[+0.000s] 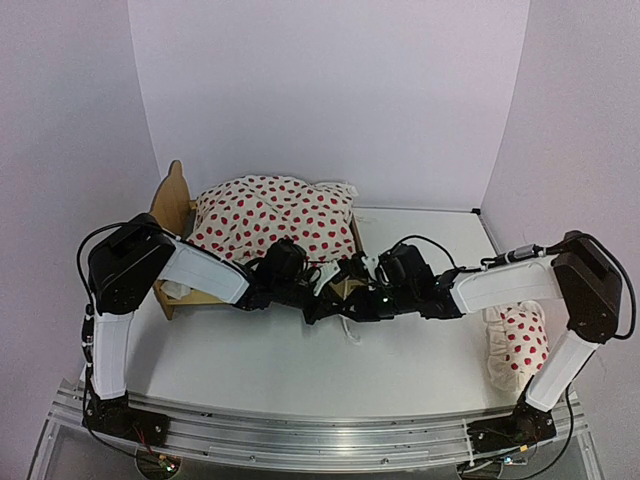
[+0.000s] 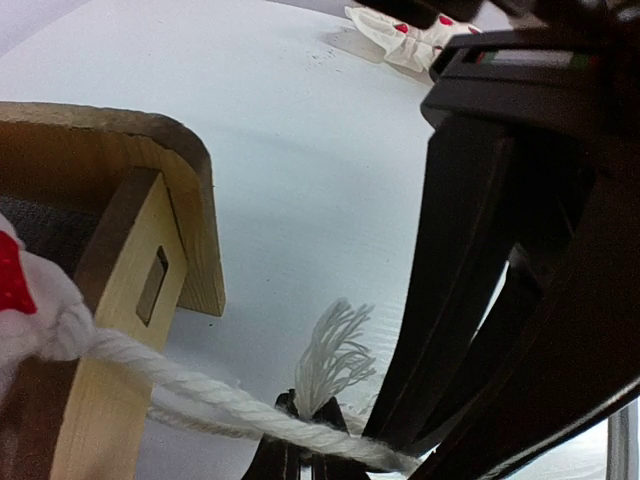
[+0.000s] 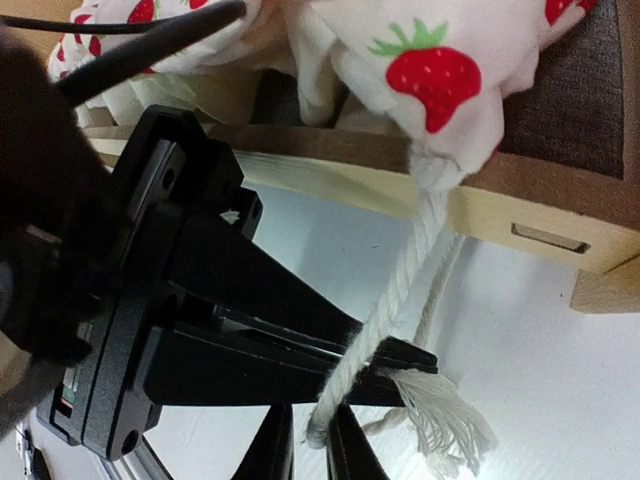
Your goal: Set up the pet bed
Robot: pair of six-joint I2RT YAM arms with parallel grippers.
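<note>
The pet bed (image 1: 175,205), a light plywood frame, stands at the back left with the red-dotted duvet (image 1: 270,215) heaped on it. Both grippers meet at its foot end. My left gripper (image 2: 308,402) is shut on the frayed end of a white cord (image 2: 335,350). A second white cord (image 2: 180,385) runs from the duvet corner past the bed's wooden post (image 2: 120,300). In the right wrist view that cord (image 3: 410,270) hangs from the duvet (image 3: 430,70) over the bed rail (image 3: 520,215). Its end lies loosely between the slightly parted fingers of my right gripper (image 3: 310,415).
A small red-dotted pillow (image 1: 520,340) lies at the right, beside the right arm's upright link. A loose loop of cord (image 1: 350,330) trails on the white table (image 1: 300,370) below the grippers. White walls close the back and sides.
</note>
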